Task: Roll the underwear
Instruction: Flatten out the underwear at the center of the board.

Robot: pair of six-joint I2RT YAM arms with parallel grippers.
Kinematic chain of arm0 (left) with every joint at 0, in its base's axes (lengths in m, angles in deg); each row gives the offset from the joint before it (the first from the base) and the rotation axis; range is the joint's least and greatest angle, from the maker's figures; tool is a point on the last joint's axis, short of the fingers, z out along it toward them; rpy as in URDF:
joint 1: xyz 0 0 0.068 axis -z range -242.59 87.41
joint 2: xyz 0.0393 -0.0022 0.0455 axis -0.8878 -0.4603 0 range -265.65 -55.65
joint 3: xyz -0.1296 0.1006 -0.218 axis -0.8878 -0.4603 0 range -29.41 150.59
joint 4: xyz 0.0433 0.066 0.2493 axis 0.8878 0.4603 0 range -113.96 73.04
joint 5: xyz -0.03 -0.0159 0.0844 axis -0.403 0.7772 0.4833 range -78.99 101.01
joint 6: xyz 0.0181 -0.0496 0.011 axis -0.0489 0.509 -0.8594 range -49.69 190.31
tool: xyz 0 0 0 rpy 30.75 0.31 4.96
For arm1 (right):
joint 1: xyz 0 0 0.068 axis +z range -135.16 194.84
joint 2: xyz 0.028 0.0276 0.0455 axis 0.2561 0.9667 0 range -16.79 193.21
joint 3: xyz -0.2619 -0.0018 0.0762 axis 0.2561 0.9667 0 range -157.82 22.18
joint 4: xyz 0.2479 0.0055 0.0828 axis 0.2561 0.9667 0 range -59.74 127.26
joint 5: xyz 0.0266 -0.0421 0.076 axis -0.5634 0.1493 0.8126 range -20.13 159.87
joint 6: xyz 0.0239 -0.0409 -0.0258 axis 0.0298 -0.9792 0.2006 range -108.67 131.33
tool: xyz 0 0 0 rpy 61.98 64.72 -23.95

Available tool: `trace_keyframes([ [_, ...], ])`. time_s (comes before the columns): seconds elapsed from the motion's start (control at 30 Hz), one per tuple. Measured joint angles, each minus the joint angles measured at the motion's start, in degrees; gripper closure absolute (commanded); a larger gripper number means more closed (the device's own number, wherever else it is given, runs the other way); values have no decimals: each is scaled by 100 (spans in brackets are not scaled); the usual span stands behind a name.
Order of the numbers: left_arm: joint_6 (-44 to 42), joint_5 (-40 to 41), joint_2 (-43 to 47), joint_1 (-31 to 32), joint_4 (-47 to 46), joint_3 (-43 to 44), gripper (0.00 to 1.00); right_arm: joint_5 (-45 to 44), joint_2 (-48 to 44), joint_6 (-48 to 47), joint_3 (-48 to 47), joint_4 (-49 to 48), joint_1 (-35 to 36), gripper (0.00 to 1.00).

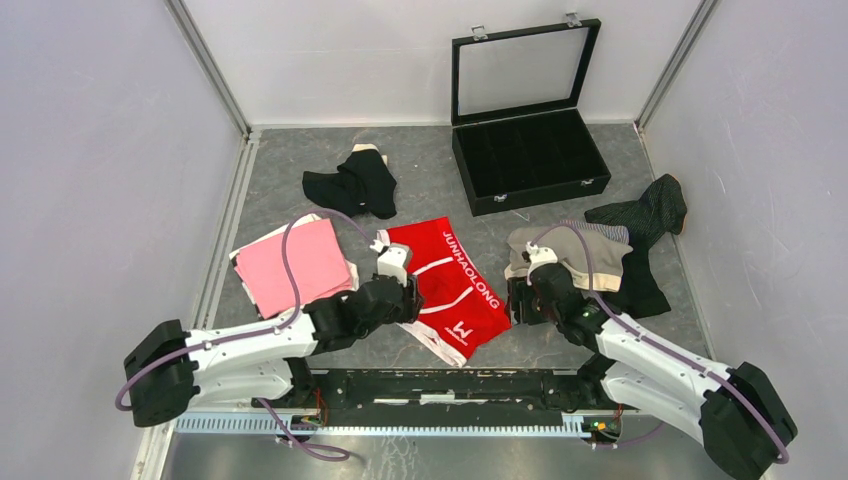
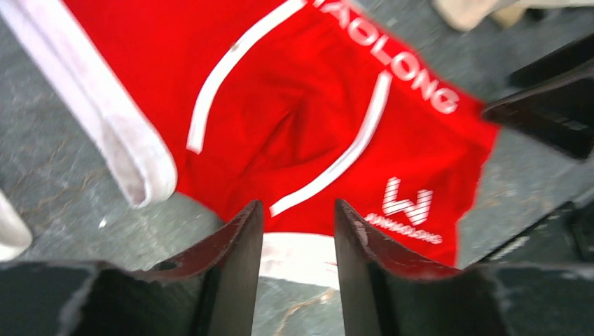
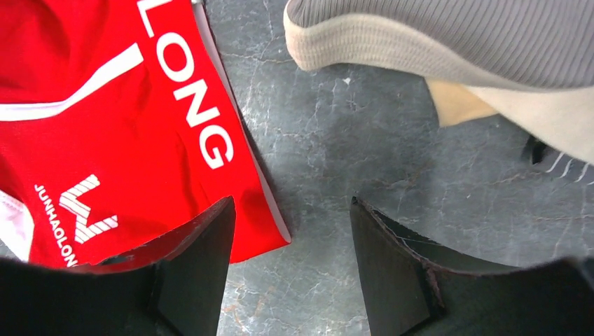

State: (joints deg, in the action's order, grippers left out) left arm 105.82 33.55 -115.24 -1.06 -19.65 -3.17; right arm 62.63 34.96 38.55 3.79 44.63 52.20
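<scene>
The red underwear (image 1: 452,288) with white lettering lies flat in the middle of the table, also seen in the left wrist view (image 2: 301,105) and the right wrist view (image 3: 105,140). My left gripper (image 1: 412,296) hovers at its left edge. In the left wrist view this gripper (image 2: 298,208) is open, with only the cloth's white hem below the gap. My right gripper (image 1: 520,302) sits at the garment's right corner. In its wrist view this gripper (image 3: 291,206) is open over bare table, the red corner beside its left finger.
A pink piece (image 1: 295,265) lies to the left and a black one (image 1: 355,183) behind. A beige-grey piece (image 1: 570,255) and a dark pinstriped one (image 1: 645,225) lie to the right. The black glass-lidded case (image 1: 528,150) stands open at the back.
</scene>
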Motion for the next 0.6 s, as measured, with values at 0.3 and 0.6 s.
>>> trace_keyframes([
  [0.3, -407, -223, 111, 74, -48, 457, 14, 271, -79, 431, -7, 343, 0, 41],
  [0.6, -704, -299, -306, 846, -13, 837, 16, 535, 103, 509, -52, 284, -11, 53],
])
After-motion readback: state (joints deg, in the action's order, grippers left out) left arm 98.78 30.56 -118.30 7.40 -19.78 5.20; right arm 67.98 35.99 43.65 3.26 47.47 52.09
